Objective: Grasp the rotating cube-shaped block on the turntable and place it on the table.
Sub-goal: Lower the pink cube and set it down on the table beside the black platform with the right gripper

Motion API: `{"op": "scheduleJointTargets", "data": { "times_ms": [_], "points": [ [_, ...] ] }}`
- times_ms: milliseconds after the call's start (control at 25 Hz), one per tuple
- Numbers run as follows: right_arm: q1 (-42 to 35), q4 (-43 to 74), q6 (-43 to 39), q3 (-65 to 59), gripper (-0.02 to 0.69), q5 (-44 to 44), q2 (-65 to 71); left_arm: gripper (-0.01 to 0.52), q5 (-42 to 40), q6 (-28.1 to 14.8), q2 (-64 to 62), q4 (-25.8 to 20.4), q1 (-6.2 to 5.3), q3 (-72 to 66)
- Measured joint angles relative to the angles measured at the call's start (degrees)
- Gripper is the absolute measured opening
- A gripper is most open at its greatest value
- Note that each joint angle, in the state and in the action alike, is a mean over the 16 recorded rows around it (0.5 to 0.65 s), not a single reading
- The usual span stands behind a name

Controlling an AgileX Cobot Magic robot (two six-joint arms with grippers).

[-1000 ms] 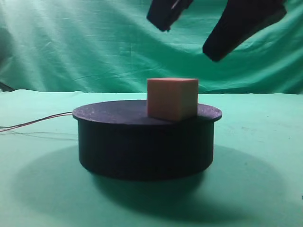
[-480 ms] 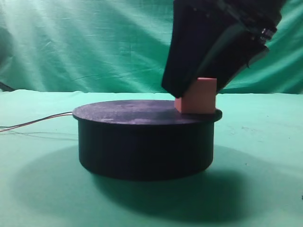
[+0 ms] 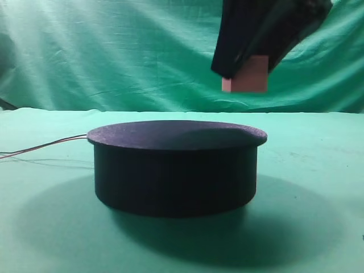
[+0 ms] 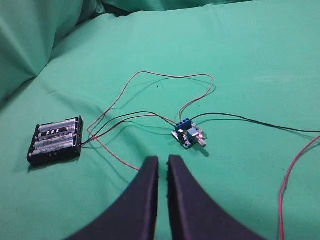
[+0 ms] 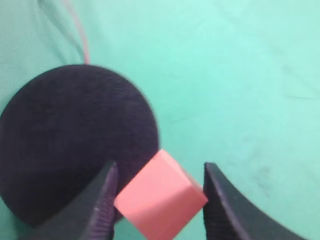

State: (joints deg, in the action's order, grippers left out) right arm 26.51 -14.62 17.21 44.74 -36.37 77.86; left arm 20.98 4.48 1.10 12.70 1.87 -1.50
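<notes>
My right gripper is shut on the pinkish cube-shaped block and holds it in the air above the right rim of the black turntable. In the right wrist view the block sits corner-wise between my two fingers, over the edge of the turntable's round top and the green table. My left gripper is shut and empty above the green table, away from the turntable.
Thin red wires run left from the turntable. In the left wrist view a black battery holder, a small circuit board and red and black wires lie on the cloth. A wrinkled green backdrop hangs behind.
My right gripper came down around the block on the turntable, closed on it, and has now lifted it clear of the top. The turntable top is bare now.
</notes>
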Motion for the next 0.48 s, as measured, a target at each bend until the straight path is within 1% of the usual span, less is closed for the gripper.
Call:
{"op": "scheduleJointTargets", "data": {
  "times_ms": [120, 200, 360, 480],
  "points": [
    [-2.90, -0.09, -1.38, -4.14, 0.313, 1.72, -1.27, 0.000, 0.00, 0.00, 0.00, 0.00, 0.00, 0.00],
    [-4.49, -0.48, -1.83, -6.90, 0.327, 3.10, -1.45, 0.000, 0.00, 0.00, 0.00, 0.00, 0.00, 0.00],
    [-6.33, -1.37, -3.08, -10.85, 0.389, 5.64, -0.67, 0.000, 0.00, 0.00, 0.00, 0.00, 0.00, 0.00],
    [-6.65, -1.54, -4.30, -11.47, 0.432, 6.20, -0.27, 0.000, 0.00, 0.00, 0.00, 0.00, 0.00, 0.00]
  ]
}}
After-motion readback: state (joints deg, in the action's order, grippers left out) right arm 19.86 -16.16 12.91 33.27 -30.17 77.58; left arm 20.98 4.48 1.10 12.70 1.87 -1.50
